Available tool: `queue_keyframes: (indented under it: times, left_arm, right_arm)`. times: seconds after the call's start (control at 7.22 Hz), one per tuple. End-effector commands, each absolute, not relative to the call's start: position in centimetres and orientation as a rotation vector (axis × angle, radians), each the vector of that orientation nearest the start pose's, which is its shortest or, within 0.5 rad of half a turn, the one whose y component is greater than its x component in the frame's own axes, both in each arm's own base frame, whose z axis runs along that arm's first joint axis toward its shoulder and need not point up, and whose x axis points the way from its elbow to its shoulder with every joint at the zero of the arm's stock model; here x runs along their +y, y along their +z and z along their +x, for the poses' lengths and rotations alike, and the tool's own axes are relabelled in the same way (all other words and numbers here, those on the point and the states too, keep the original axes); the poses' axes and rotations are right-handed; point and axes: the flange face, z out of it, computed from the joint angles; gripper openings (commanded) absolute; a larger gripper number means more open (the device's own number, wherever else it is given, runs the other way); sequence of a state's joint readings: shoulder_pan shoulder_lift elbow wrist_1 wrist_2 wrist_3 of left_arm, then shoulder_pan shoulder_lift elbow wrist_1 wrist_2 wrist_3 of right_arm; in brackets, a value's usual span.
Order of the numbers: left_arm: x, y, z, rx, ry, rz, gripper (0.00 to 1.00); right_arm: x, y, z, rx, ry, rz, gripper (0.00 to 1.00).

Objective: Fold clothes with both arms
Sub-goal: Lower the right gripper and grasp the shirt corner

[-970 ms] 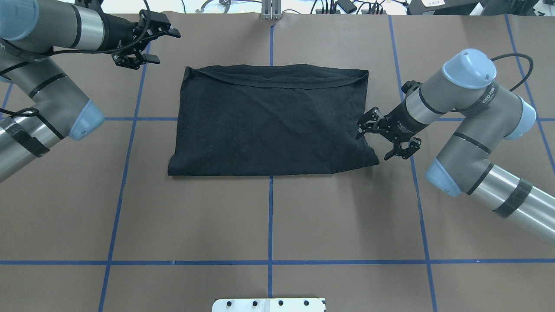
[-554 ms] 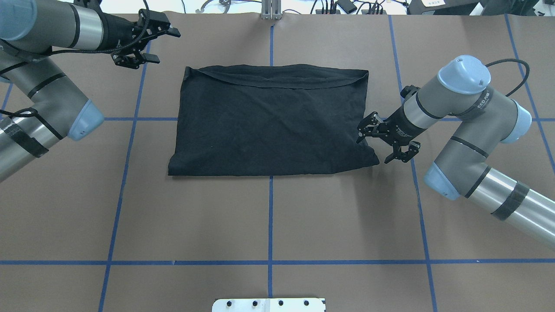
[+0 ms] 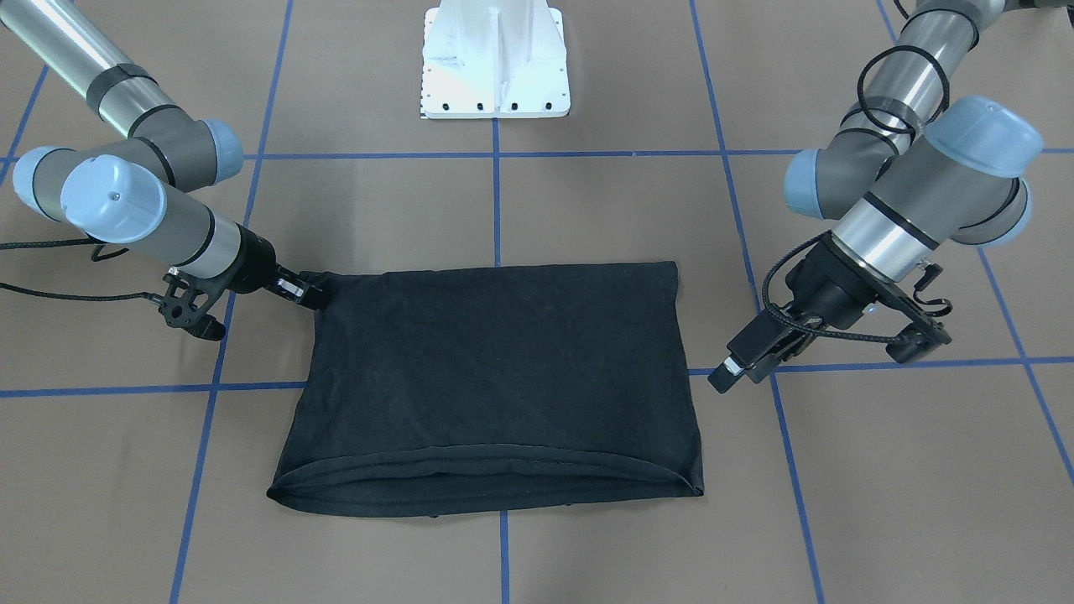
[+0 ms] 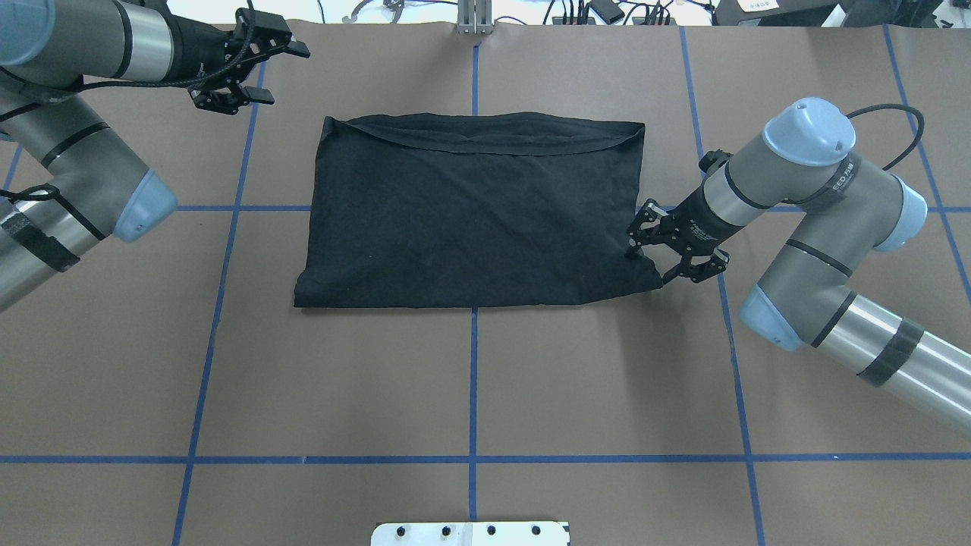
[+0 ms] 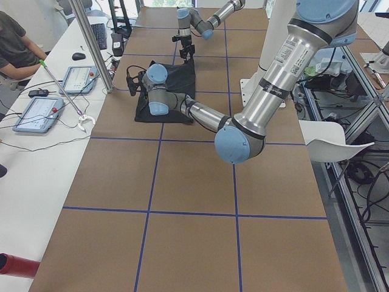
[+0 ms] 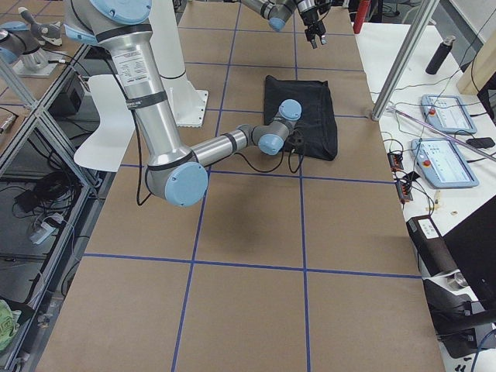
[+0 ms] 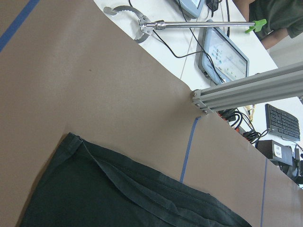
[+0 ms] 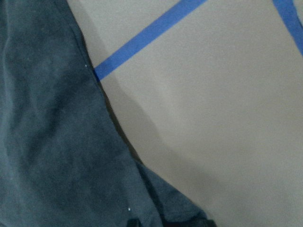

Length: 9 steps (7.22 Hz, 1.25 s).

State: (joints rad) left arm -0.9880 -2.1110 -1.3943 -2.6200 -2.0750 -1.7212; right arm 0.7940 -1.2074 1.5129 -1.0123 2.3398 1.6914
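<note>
The clothes are one black T-shirt (image 4: 470,212), folded into a flat rectangle on the brown table with its print hidden. My right gripper (image 4: 649,262) sits low at the shirt's near right corner. It is open, one finger (image 4: 631,241) at the shirt's right edge and the other just off the corner. The right wrist view shows that shirt edge (image 8: 47,142) close up against bare table. My left gripper (image 4: 277,73) hovers open and empty beyond the shirt's far left corner, apart from the cloth. In the left wrist view that corner of the shirt (image 7: 118,198) lies below.
Blue tape lines (image 4: 473,379) divide the brown table into squares. The white pedestal base (image 3: 495,63) stands at the robot's side. An aluminium post (image 4: 474,19) rises at the far edge. Beyond it, a bench holds tablets (image 5: 42,112), cables and a seated person (image 5: 15,45).
My right gripper has edged in and down onto the shirt's near right corner, its jaws a little narrower. My left gripper has drawn slightly back toward the far left.
</note>
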Motion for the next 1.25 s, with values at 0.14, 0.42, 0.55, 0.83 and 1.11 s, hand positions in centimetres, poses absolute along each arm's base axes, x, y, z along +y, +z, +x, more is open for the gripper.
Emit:
queue_keyframes:
  times: [0.14,0.42,0.55,0.83,1.11]
  left_arm:
    - [-62.3,30.1,30.1,1.449,-0.585,0.192,1.0]
    - [-62.2,29.8,29.9,1.454,-0.582,0.195,1.0]
    - [-62.2,29.8,29.9,1.454,-0.582,0.195,1.0]
    - [-62.2,29.7,29.9,1.454,-0.584,0.196,1.0]
    - [-62.2,29.7,29.9,1.455,-0.585,0.197,1.0]
  right_arm:
    - [-50.4,41.2,-40.6,-1.018,0.497,-0.409,0.43]
    - [-50.0,41.2,-40.0,-1.028,0.489,-0.407,0.54]
    - [-49.8,41.0,-39.8,-1.036,0.482,-0.405,0.68]
    - [-49.7,41.2,-39.7,-1.033,0.487,-0.403,0.87]
    - [-49.7,42.0,-40.2,-1.011,0.503,-0.409,0.94]
